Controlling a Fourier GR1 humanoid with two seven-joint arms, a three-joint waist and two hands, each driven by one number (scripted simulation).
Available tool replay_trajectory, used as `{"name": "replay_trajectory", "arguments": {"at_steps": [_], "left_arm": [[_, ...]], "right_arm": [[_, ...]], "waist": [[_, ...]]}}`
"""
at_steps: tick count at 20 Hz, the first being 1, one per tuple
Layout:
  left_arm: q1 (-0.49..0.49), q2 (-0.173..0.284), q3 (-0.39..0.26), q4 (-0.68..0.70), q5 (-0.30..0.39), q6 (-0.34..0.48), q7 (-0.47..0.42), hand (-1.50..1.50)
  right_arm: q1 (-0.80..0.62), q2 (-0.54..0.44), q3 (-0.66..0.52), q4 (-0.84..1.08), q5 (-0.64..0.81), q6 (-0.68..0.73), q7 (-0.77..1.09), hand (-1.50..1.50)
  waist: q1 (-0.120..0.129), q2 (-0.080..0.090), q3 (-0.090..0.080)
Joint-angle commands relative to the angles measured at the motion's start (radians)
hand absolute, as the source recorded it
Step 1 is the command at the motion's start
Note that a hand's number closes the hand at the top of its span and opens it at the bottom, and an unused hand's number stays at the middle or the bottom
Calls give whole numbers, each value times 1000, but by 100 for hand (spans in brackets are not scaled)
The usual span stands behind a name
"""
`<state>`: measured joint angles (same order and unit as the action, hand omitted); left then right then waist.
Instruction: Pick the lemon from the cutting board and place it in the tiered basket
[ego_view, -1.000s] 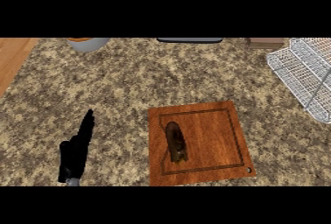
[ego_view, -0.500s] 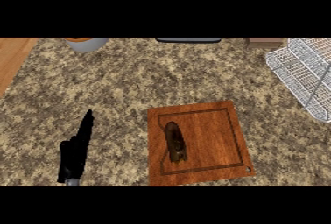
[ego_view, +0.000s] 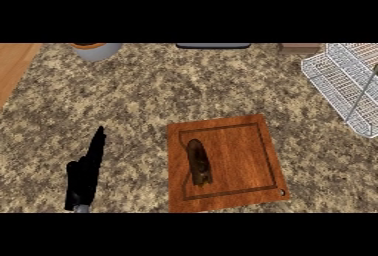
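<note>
Left black hand (ego_view: 85, 170) is resting near the lower left of the speckled stone counter (ego_view: 148, 95), its fingers stretched out straight and pointing away from the robot, holding nothing and lying well apart from the reddish-brown wooden cutting board (ego_view: 240, 155). On the board's left half a dark, elongated brownish object (ego_view: 198, 162) is lying lengthwise; it does not look like the lemon. At the upper right, the white wire tiered basket (ego_view: 336, 82) is standing off the board. A grey bowl with an orange rim (ego_view: 96, 50) is sitting at the far left edge.
</note>
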<state>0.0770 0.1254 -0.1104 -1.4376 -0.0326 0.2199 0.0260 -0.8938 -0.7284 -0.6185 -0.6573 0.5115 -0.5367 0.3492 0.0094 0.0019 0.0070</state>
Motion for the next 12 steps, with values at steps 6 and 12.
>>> {"name": "replay_trajectory", "arguments": {"at_steps": [6,12], "left_arm": [[34,-13,17,30,-12,31,-3,0],[92,31,64,-15,32,-1,-1,0]], "right_arm": [[152,-112,-84,-210,4,-123,188,-150],[426,-173,-227,-469,-121,56,243,-150]], "waist": [[-52,-16,-9],[-92,-27,-10]]}}
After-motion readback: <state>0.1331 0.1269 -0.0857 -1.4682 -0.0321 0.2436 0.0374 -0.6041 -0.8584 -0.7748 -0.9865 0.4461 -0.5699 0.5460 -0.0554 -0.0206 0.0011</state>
